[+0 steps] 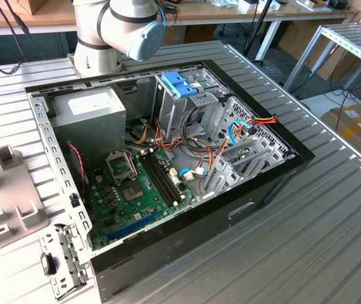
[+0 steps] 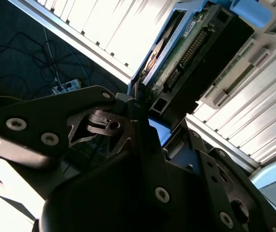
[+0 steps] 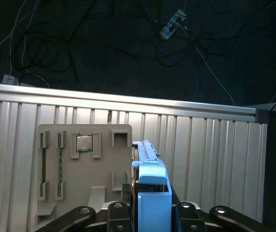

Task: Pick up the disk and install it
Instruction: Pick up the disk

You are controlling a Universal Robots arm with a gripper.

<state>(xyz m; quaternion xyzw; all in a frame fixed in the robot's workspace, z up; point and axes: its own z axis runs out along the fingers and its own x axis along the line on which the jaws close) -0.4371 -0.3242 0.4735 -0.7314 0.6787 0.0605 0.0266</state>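
Observation:
In the first wrist view the disk [image 3: 151,181] stands on edge between my gripper's [image 3: 151,209] dark fingers [image 3: 120,211], its blue plastic side rail facing the camera. It hangs above the ribbed metal table [image 3: 210,145], beside a grey fixture tray [image 3: 55,169]. The second wrist view shows the disk's [image 2: 186,53] green circuit board and connector row, with a blue rail at its far end, and the gripper [image 2: 147,108] shut on its near end. The open computer case [image 1: 244,209] lies on the table in the exterior view.
Inside the case are a grey power supply [image 1: 88,114], a green motherboard [image 1: 136,183], a light-blue latch piece [image 1: 179,83] and a metal drive cage [image 1: 247,149] with loose cables. The grey tray [image 1: 3,202] holds a chip [image 3: 84,142]. Beyond the table edge [image 3: 128,102] cables lie on a dark floor.

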